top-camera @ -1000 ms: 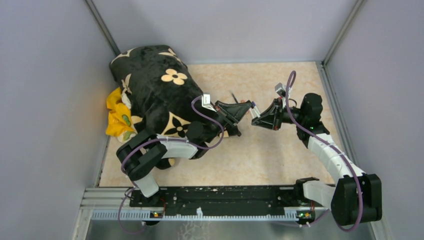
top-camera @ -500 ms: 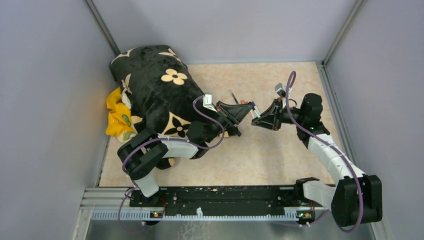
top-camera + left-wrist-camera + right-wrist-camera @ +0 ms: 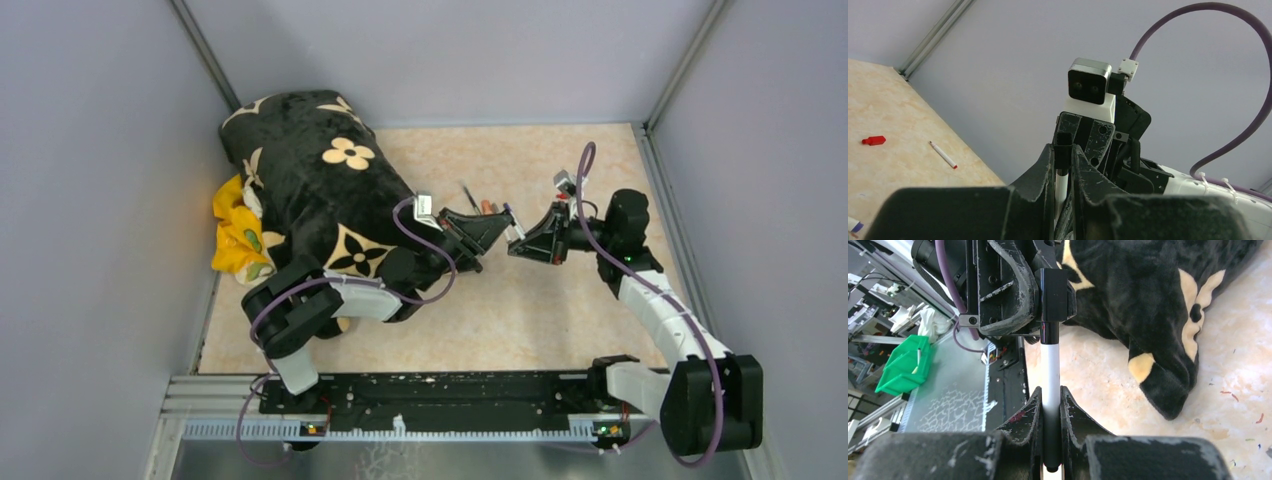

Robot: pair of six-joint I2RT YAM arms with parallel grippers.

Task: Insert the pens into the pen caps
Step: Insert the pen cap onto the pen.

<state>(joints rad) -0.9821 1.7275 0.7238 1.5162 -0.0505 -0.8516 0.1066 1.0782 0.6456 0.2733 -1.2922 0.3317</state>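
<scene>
A white-barrelled pen [image 3: 1050, 371] spans the gap between my two grippers above the middle of the table. My right gripper [image 3: 1050, 392] is shut on its barrel near the dark rear end. The pen's front end sits in a black pen cap [image 3: 1053, 287], and my left gripper [image 3: 1063, 150] is shut on that cap [image 3: 1063, 141]. In the top view the left gripper [image 3: 497, 222] and right gripper [image 3: 520, 238] meet tip to tip. A red cap [image 3: 874, 140] and a thin white pen [image 3: 943, 154] with a red tip lie on the table beyond.
A black plush blanket [image 3: 310, 190] with cream flowers covers the table's left side, over a yellow cloth [image 3: 238, 232]. A thin dark pen [image 3: 468, 194] and an orange marker [image 3: 487, 207] lie just behind the grippers. Grey walls close the table in.
Both grippers have shifted together slightly to the right and toward the near edge, keeping their holds on pen and cap.
</scene>
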